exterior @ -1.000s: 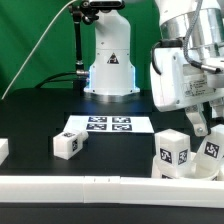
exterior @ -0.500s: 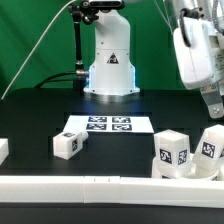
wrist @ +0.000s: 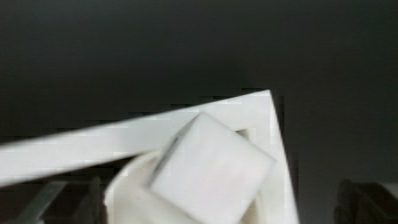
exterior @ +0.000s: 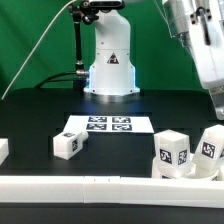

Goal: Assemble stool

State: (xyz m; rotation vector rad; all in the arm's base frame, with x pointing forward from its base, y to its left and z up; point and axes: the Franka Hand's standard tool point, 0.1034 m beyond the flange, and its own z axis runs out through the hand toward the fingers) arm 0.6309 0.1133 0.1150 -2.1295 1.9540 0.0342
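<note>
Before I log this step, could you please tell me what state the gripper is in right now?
Gripper: open, fingers set wide apart in the wrist view, holding nothing.

Blurred view. White border bars (wrist: 263,108) meet at corner on dark surface (wrist: 143,50); tilted white leg (wrist: 210,168) just inside corner.
</note>
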